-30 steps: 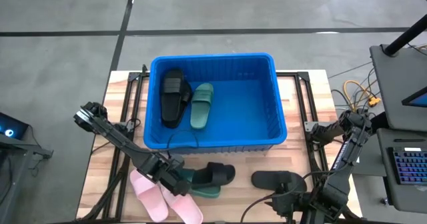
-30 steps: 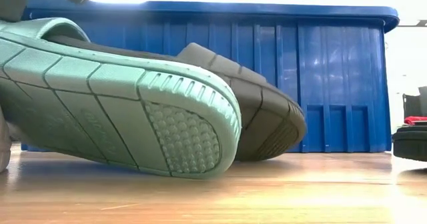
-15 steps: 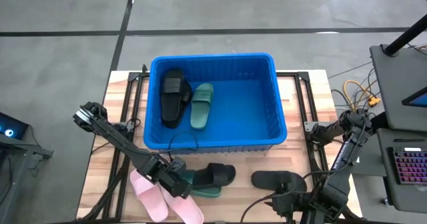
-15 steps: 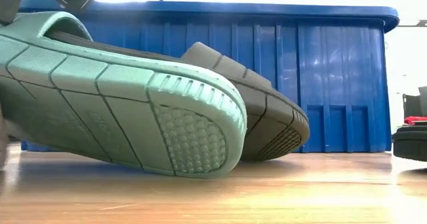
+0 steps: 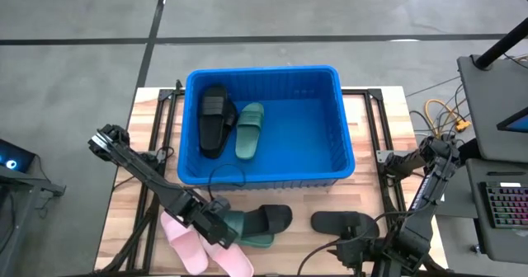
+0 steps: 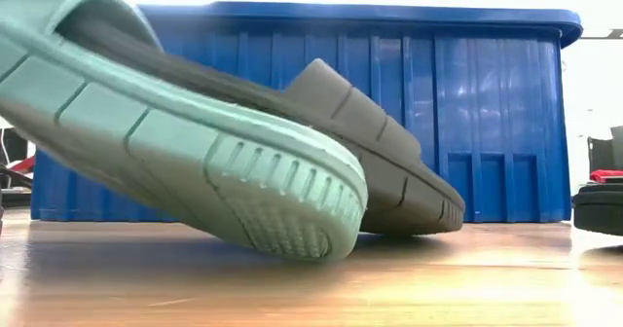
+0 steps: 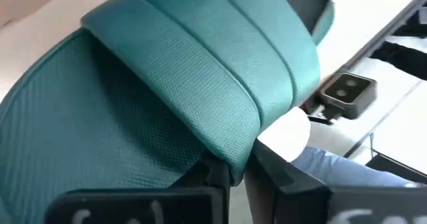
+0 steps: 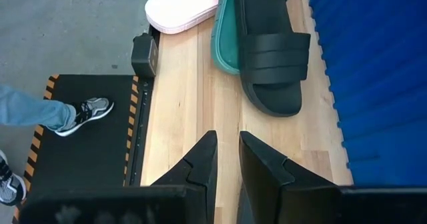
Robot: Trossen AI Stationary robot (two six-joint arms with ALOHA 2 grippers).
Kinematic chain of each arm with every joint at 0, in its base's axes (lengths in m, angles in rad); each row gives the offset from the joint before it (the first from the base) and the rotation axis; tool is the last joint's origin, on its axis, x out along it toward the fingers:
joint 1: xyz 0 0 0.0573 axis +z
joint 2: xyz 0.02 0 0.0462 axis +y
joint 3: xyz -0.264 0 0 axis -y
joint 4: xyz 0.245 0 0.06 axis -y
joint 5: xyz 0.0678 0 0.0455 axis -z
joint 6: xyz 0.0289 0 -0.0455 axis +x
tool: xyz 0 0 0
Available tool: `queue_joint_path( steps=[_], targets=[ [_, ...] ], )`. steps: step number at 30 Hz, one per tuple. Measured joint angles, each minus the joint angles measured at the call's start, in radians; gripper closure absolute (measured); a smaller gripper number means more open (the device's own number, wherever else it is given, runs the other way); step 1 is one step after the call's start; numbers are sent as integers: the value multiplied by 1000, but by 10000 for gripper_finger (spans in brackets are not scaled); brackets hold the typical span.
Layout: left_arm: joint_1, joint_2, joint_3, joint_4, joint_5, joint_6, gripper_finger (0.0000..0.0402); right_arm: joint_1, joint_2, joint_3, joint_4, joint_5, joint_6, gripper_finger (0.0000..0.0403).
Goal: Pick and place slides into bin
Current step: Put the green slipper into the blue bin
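A dark green slide (image 5: 247,229) lies near the table's front edge, with my left gripper (image 5: 216,227) shut on it. A black slide (image 5: 270,218) leans on its far side (image 6: 389,162). Two light pink slides (image 5: 188,242) lie in front of the left gripper. Another black slide (image 5: 342,223) lies flat on the table to the right. The blue bin (image 5: 264,72) behind holds a black slide (image 5: 213,116) and a green slide (image 5: 249,129). My right gripper (image 8: 227,159) waits near the front right, its fingers a narrow gap apart with nothing between them. My left gripper pinches the edge of the green slide's wide strap (image 7: 233,154) between its two fingers. The fingers come slanting down from the table's left. The slide is tilted: its gripper end is raised and its right end (image 6: 292,244) rests on the table.
The bin's ribbed front wall (image 6: 487,123) stands right behind the slides. A small black camera box (image 8: 143,55) sits at the table's front edge. A person's shoe and trouser leg (image 8: 73,111) show on the floor beyond the table.
My left gripper has shut on the green slide's strap and risen a little. The slide's gripper end has tipped up while its right end stays on the table. The black slide leaning on it has slid slightly toward the table's right.
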Motion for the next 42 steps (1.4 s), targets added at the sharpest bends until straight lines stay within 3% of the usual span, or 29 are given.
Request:
queue_joint_path(
  steps=[5,10,14,22,37,42],
  targets=[
    [0,0,86,-94,-33,11,400,0,0,0,-1,0,-1,349],
    [1,0,222,-309,-67,35,401,0,0,0,-2,0,-2,349],
    [1,0,312,-361,-78,64,401,0,0,0,-3,0,-4,349],
    [1,1,398,-371,-94,82,401,0,0,0,-3,0,-4,349],
    [-1,-5,482,-401,65,97,401,0,0,0,-2,0,-8,349],
    [-3,-4,545,-396,53,112,401,0,0,0,-2,0,-9,349]
  ],
)
